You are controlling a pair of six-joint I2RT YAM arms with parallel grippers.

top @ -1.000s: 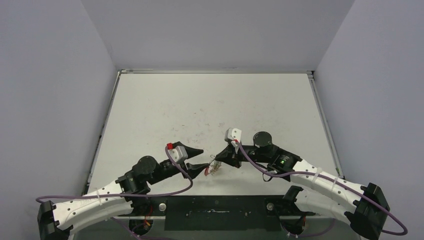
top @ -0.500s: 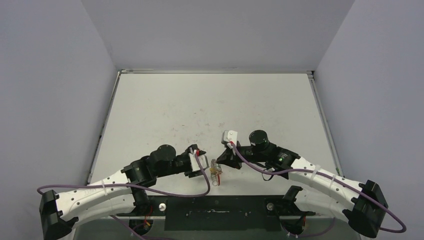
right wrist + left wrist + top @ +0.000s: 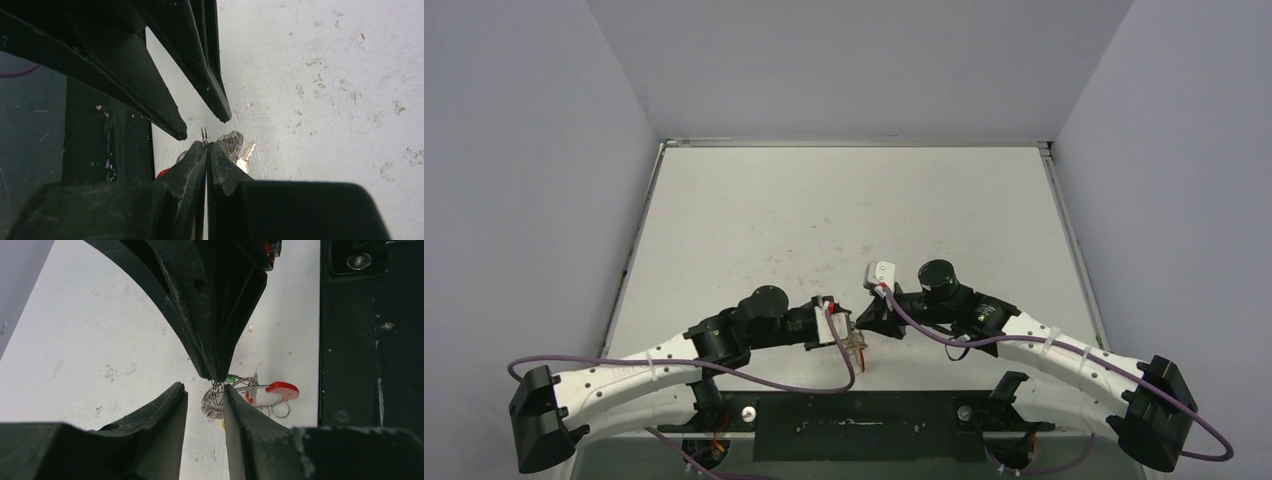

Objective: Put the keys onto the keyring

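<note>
Progress: mid-task, threading step by my read, not finished. The thin silvery wire keyring (image 3: 262, 387) and the tiny silver metal keys (image 3: 214, 409) sit in one tangled bunch right at the tip of the right gripper (image 3: 206, 144), low over the white table (image 3: 824, 220). I can't tell if the bunch rests on the table or hangs. Some small loops look already gathered on the wire. How many keys are truly on is too small to tell, and no loose key shows away from the bunch.

Right jaws: pressed flat together, pinching a thin wire loop that I take for part of the keyring.

Left gripper (image 3: 204, 390): jaws apart with a narrow gap, one finger on each side of the right gripper's tip and the pinched wire. Nothing is clamped between them as far as I can see.

What's left, as a judgement: work the remaining keys onto the wire, then let go.

Orientation: the keyring shows nearly edge-on. Its long axis runs from the right gripper's tip toward the dark base plate (image 3: 370, 340) at the near edge. The flat red plastic piece (image 3: 282, 389) is at the far end from that tip, and the small green plastic tag (image 3: 231, 379) is right by the tip. One key, in the right wrist view, lies just beside the tip, pointing away from it.
</note>
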